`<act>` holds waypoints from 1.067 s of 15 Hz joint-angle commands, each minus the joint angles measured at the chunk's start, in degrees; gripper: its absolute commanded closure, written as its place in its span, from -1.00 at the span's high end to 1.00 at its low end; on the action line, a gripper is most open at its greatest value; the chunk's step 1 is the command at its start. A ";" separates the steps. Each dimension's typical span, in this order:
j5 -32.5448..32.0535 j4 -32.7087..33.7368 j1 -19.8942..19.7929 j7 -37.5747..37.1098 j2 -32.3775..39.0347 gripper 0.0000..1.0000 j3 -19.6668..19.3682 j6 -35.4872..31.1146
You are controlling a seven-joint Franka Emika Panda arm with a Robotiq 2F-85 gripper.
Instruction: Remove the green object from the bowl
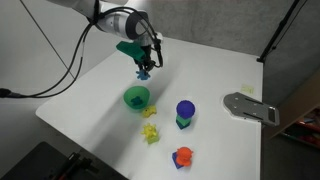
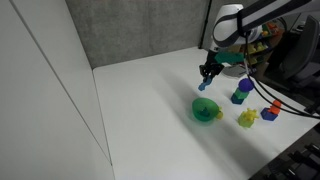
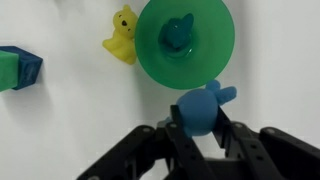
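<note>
The bright green bowl (image 3: 150, 55) sits on the white table and shows in both exterior views (image 1: 136, 98) (image 2: 207, 110). A small teal-green toy piece (image 3: 180, 33) lies inside it. My gripper (image 3: 200, 125) is shut on a blue toy piece (image 3: 200, 108) with two small ears. It holds the piece above the table, well higher than the bowl's rim. In both exterior views the gripper (image 1: 144, 68) (image 2: 206, 78) hangs above and slightly behind the bowl, with the blue piece (image 1: 143, 73) at its tips.
A purple round-topped object on a green base (image 1: 185, 112) (image 2: 241, 92) stands near the bowl. Lumpy yellow pieces (image 1: 151, 132) (image 3: 122, 35) and an orange piece (image 1: 182, 156) lie nearby. A grey metal plate (image 1: 250, 107) lies at the table's side. A blue-green block (image 3: 18, 68) lies nearby.
</note>
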State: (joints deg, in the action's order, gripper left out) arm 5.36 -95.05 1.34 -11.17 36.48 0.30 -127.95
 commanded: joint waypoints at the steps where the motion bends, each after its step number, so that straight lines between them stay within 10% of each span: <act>1: 2.22 -1.90 -3.08 1.46 -2.31 -0.78 -0.79 0.89; 16: 2.20 -4.58 -8.71 0.91 2.08 -0.79 -5.91 0.09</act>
State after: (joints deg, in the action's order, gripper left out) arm 7.38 -99.68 -6.91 -10.85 37.27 -5.28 -127.95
